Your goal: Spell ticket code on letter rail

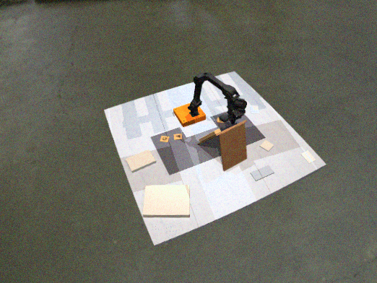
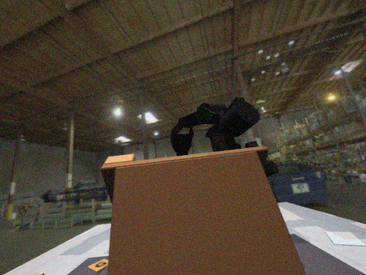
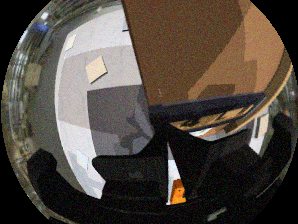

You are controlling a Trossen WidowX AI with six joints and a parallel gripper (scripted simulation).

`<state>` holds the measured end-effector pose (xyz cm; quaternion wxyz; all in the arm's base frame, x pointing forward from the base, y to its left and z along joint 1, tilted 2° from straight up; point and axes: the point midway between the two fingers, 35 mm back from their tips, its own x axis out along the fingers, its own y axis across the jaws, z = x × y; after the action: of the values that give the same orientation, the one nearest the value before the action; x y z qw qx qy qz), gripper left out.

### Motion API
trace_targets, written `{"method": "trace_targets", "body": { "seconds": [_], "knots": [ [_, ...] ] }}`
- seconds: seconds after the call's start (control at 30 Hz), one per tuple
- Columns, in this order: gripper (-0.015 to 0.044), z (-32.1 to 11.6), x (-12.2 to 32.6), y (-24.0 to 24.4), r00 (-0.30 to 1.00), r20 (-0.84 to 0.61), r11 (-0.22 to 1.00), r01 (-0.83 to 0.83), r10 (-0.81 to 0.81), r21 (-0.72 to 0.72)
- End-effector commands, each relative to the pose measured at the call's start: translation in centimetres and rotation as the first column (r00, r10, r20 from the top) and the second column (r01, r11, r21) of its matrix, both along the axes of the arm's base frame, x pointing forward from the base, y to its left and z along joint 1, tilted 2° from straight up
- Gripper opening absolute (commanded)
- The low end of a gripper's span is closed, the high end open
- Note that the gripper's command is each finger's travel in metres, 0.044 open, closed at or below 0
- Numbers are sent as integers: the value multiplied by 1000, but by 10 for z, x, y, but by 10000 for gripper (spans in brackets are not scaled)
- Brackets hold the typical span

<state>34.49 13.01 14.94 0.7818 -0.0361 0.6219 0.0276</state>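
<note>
The board (image 1: 234, 146) (image 2: 196, 214) (image 3: 185, 45) stands upright, its back to the top and exterior views. In the wrist view a dark rail (image 3: 210, 106) crosses it, with light tile-like pieces (image 3: 215, 120) along it; their letters are unreadable. A tile marked G (image 1: 164, 138) (image 2: 98, 265) and another lettered tile (image 1: 178, 136) lie flat on the dark mat. An orange piece (image 1: 219, 120) shows partly beneath the gripper. My gripper (image 3: 164, 127) is shut and empty, fingertips close by the rail's left end; whether they touch is unclear. The ticket's code cannot be read.
The orange arm base (image 1: 189, 115) (image 3: 177, 192) stands behind the dark mat (image 1: 173, 167). Pale slabs (image 1: 141, 161) (image 1: 167, 201) lie at the left and front left. A small pale block (image 1: 266, 145) (image 3: 96, 69) and a grey plate (image 1: 262, 173) lie near the board.
</note>
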Motion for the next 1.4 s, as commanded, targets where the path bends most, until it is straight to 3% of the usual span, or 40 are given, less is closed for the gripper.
{"method": "trace_targets", "body": {
  "seconds": [0.0, 1.2, 1.37],
  "knots": [
    [0, 0, 0, -1, 1000, 1, 1000, -5, 5, 2],
    [0, 18, -24, -4, 1000, -1, 1000, -5, 5, 2],
    [131, 45, -32, -27, 993, 116, 999, -14, 9, 48]
  ]
}}
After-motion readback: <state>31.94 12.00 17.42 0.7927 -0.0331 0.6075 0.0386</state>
